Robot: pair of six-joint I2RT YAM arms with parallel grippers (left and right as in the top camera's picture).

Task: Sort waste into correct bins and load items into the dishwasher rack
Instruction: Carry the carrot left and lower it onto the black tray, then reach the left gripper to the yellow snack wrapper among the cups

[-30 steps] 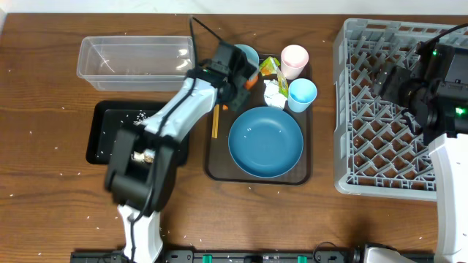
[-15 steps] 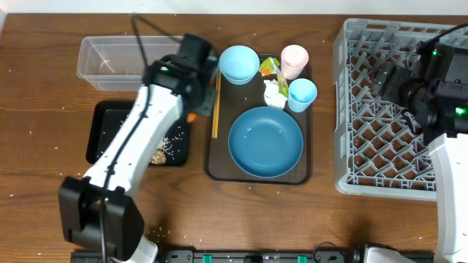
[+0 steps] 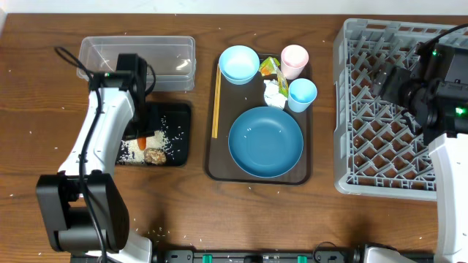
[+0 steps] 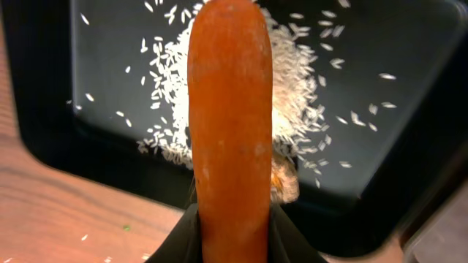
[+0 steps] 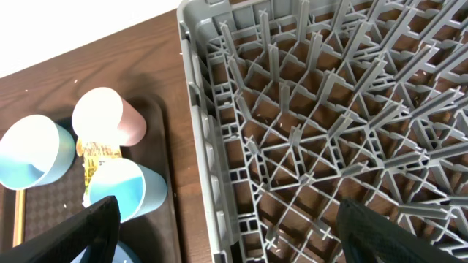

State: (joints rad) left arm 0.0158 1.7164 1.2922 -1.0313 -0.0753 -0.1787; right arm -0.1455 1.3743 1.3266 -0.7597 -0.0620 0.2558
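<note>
Orange carrot stick (image 4: pixel 230 124) pinched in left claw (image 4: pixel 232 237) above black tray (image 4: pixel 409 109); right claw (image 5: pixel 234 237) spread over rack (image 5: pixel 307 88).

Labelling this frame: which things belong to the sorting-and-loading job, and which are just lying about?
Job: carrot stick, rice, food scrap, yellow-green wrapper, tissue, black tray, clear tub, blue dish, light-blue bowl, pink cup, light-blue cup, chopsticks, dishwasher rack.
Lying about: brown serving tray, wooden table.

One camera looks straight down at the whole bench (image 3: pixel 36 175). Close wrist cameras share its black tray (image 4: pixel 417 44) and grey rack (image 5: pixel 191 73).
</note>
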